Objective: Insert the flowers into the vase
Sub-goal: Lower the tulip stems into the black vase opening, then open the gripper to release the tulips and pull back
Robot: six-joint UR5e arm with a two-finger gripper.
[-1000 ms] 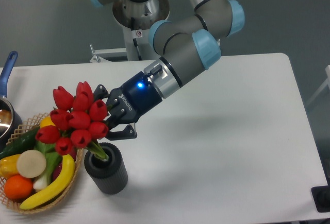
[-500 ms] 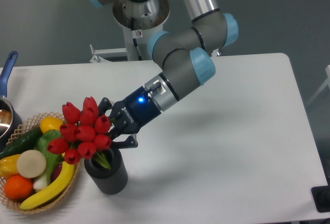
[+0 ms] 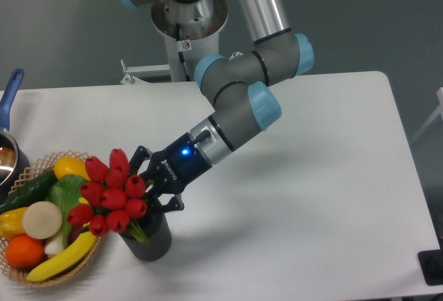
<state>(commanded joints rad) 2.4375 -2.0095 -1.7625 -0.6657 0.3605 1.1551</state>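
As the arm has lowered over the last second, the flowers (image 3: 111, 199) have sunk a little further, the stems having already been in the mouth of the vase, and the red buds now sit just above and left of the rim, in the lower left of the frame. This indicates that insertion is largely accomplished; what remains, by judgement, is seating the stems fully and letting go. The claw (image 3: 154, 185) is clenched on the flowers, its dark fingers straddling the bunch just right of the buds and directly above the vase. The arm reaches down from the upper centre of the frame, elbow bent, with the wrist angled toward the lower left and a blue light lit on the claw body. Buds overhang the basket (image 3: 31, 174) of fruit at the left edge of the white tabletop (image 3: 311, 197).
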